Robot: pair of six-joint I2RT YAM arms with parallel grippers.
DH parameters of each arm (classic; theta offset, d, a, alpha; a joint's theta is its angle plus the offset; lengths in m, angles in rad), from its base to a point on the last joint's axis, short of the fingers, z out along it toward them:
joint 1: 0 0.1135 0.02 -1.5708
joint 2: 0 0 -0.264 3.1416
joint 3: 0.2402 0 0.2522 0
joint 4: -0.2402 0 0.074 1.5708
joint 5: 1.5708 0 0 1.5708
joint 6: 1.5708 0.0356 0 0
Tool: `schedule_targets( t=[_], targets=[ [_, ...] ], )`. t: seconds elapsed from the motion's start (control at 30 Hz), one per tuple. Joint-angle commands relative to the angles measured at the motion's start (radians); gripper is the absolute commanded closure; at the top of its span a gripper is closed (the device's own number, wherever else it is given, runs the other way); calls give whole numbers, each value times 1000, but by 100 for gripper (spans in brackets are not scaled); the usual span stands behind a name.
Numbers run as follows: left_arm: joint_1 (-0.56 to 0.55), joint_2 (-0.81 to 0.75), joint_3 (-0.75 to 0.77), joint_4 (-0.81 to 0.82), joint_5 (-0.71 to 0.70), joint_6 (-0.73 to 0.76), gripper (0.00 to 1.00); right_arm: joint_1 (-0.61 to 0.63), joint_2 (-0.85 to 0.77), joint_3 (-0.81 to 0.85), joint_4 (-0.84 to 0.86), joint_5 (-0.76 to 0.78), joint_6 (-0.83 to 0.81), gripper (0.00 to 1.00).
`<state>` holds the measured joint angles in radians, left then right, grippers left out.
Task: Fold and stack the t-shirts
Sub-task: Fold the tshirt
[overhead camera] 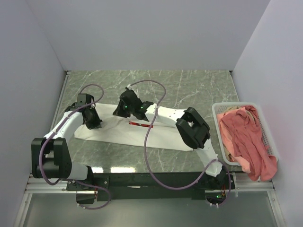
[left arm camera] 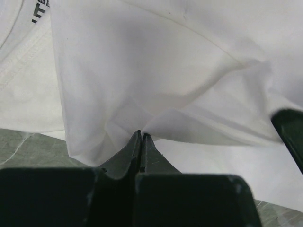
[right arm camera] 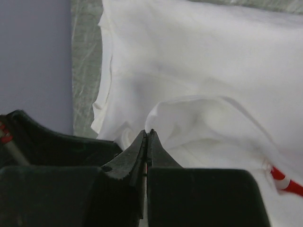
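A white t-shirt (overhead camera: pixel 123 135) with a red chest print (overhead camera: pixel 140 124) lies part-folded across the middle of the green marble table. My left gripper (overhead camera: pixel 93 123) is at its left end, shut on a pinch of the white cloth (left arm camera: pixel 165 71) that drapes up from the fingertips (left arm camera: pixel 141 134). My right gripper (overhead camera: pixel 122 111) is over the shirt's far edge, shut on a raised fold of the same shirt (right arm camera: pixel 199 71); its tips (right arm camera: pixel 147 133) hold the cloth. A bit of the red print (right arm camera: pixel 284 182) shows at the right of that view. A salmon-pink t-shirt (overhead camera: pixel 246 137) lies in the basket.
A white slatted basket (overhead camera: pixel 216 111) stands at the table's right edge, with a bit of cream cloth (overhead camera: pixel 230 111) at its far end. Grey walls close the left, back and right. The shirt's collar label (left arm camera: pixel 40 9) shows in the left wrist view.
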<state>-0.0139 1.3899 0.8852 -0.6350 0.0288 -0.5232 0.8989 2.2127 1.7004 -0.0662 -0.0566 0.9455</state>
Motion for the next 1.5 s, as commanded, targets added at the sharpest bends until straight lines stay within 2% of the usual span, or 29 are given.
schedule_targets(
  t=[0.0,0.3,0.53,0.77,1.03,1.47],
  targets=[
    [11,-35,31,6,-26,-24,99,24,-103,-36,39,50,-8,100],
    [46,-45,37,11,-26,-38,99,72,-202,-99,-37,145,24,100],
    [55,-37,31,18,-26,-44,99,75,-283,-229,-40,192,79,100],
    [58,-32,40,18,-26,-50,99,100,-311,-274,-40,187,95,100],
    [88,-71,49,5,-113,-81,99,140,-311,-254,-57,192,114,100],
    [117,-54,75,14,-115,-120,99,153,-309,-282,-26,124,139,100]
  ],
)
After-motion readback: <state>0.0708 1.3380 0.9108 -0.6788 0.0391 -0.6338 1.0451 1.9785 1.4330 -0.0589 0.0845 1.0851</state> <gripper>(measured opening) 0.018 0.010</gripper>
